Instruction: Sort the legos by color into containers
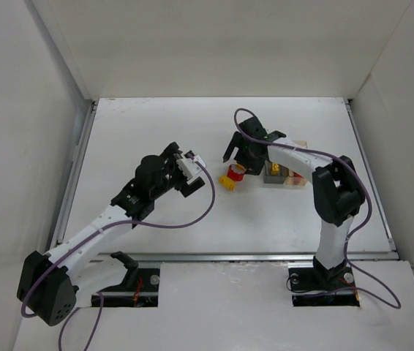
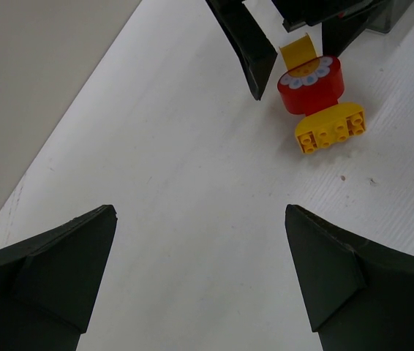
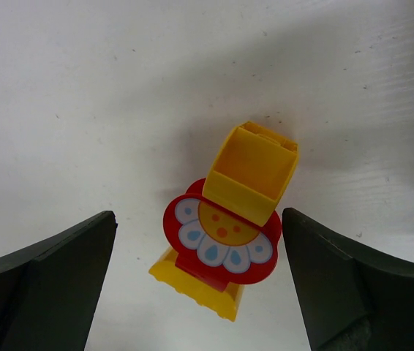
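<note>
Just right of centre in the top view, the legos (image 1: 232,178) lie in a touching cluster on the matte white table (image 1: 163,234): a glossy red round piece (image 3: 221,245) printed with a flower face, a hollow square yellow block (image 3: 254,172) and a studded yellow brick (image 2: 330,128) with rounded ends (all smooth plastic). The right gripper (image 3: 198,219) hangs over them, its black wedge-shaped jaws spread wide and empty, and the left gripper (image 2: 200,216), left of centre, is equally wide and empty. The containers (image 1: 292,180) stand just right of the cluster, partly hidden by the right arm.
</note>
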Action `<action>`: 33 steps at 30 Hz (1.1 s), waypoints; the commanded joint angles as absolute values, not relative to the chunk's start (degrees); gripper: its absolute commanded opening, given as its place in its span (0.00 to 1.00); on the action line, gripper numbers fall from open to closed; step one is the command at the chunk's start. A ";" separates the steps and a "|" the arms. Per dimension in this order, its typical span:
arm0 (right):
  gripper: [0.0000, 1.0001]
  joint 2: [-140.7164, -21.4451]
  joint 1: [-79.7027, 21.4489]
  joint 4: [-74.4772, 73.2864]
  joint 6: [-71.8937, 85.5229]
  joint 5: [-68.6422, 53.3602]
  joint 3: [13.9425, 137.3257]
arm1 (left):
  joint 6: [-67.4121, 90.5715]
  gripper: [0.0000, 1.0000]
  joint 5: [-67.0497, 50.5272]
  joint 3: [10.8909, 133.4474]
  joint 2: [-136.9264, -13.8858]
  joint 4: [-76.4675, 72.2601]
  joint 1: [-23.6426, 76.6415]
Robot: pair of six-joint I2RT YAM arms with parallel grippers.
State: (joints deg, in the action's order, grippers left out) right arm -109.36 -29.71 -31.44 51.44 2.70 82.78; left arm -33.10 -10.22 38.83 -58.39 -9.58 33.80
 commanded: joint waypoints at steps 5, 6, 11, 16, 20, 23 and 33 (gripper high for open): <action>1.00 -110.82 -30.15 -28.92 53.61 3.60 83.40 | -31.56 1.00 -9.76 38.32 -56.60 -12.04 34.19; 1.00 -111.44 -30.15 -28.92 53.00 3.60 84.10 | -31.55 1.00 -10.28 38.32 -56.60 -12.56 34.19; 0.95 -112.59 -30.15 -27.34 51.33 0.71 83.58 | -31.55 1.00 -9.76 38.32 -56.60 -12.57 34.19; 0.86 -114.96 -30.15 -27.59 47.12 -1.40 84.81 | -31.55 1.00 -9.76 38.32 -56.60 -12.57 34.19; 0.76 -115.49 -30.15 -26.98 43.34 -3.16 85.34 | -31.55 1.00 -9.76 38.32 -56.60 -12.57 34.19; 0.61 -114.79 -30.15 -26.37 41.49 -3.69 85.34 | -31.55 1.00 -9.76 38.32 -56.60 -12.57 34.19; 0.00 -110.22 -30.15 -21.54 38.06 -9.84 85.87 | -31.55 1.00 -10.28 37.79 -56.60 -12.57 34.19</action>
